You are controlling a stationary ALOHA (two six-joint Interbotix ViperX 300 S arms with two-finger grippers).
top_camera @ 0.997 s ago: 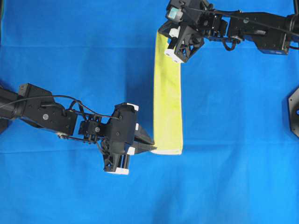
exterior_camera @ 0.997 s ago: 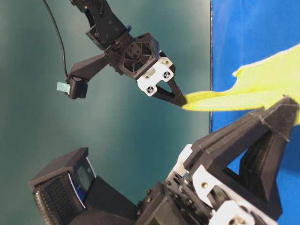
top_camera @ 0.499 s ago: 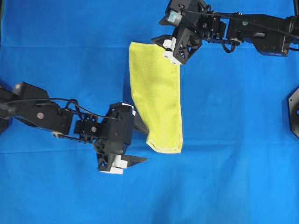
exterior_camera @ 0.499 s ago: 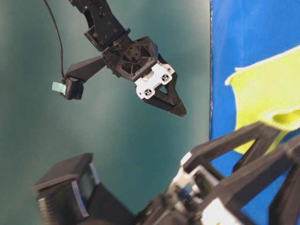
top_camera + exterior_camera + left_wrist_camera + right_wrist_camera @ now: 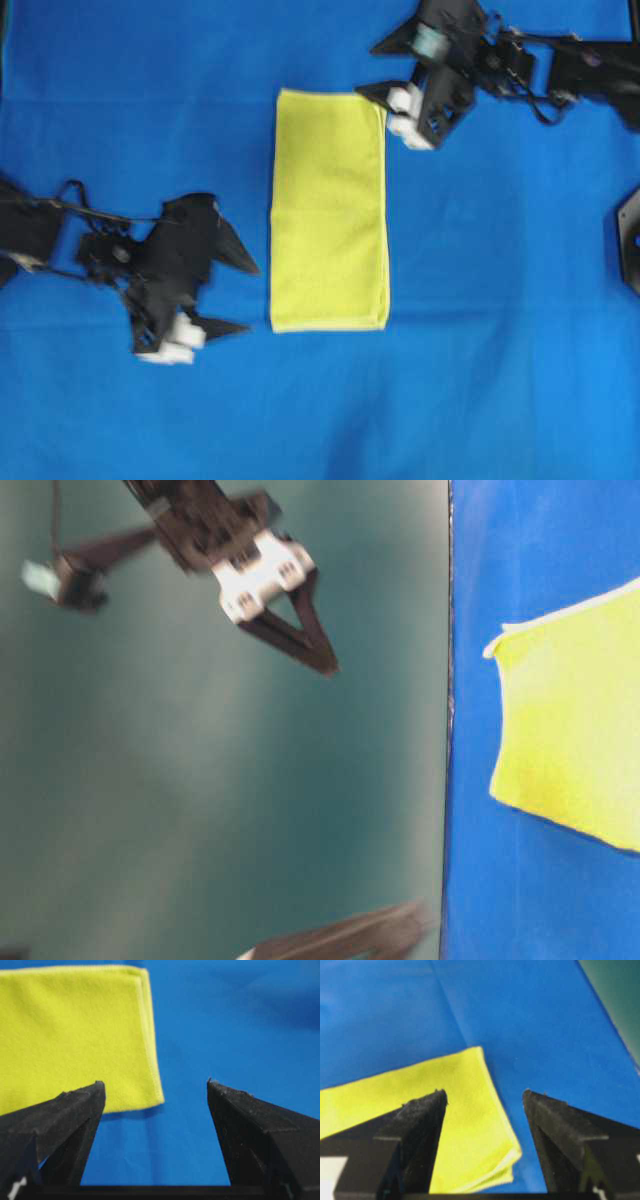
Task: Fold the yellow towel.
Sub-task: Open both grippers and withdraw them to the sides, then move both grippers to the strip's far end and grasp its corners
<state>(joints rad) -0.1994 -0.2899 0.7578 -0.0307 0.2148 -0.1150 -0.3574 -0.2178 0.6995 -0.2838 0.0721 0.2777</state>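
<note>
The yellow towel (image 5: 328, 210) lies flat on the blue cloth as a tall folded rectangle with stacked hems. My left gripper (image 5: 250, 298) is open, a little to the left of the towel's lower left corner and clear of it. In the left wrist view the towel (image 5: 70, 1035) lies ahead and left of the open left gripper (image 5: 155, 1085), with its corner and blue cloth showing between the fingers. My right gripper (image 5: 385, 112) is open beside the towel's upper right corner. In the right wrist view that layered corner of the towel (image 5: 465, 1125) shows below the open right gripper (image 5: 484, 1092), untouched.
The blue cloth (image 5: 500, 350) covers the whole table. A black fixture (image 5: 630, 240) sits at the right edge. In the table-level view the right gripper (image 5: 300, 640) hangs raised before a teal backdrop (image 5: 200, 780), left of the towel (image 5: 570, 740).
Both grippers opened and let go of the towel, which dropped flat into a folded rectangle. The left arm drew back leftward; the right arm pulled back to the right.
</note>
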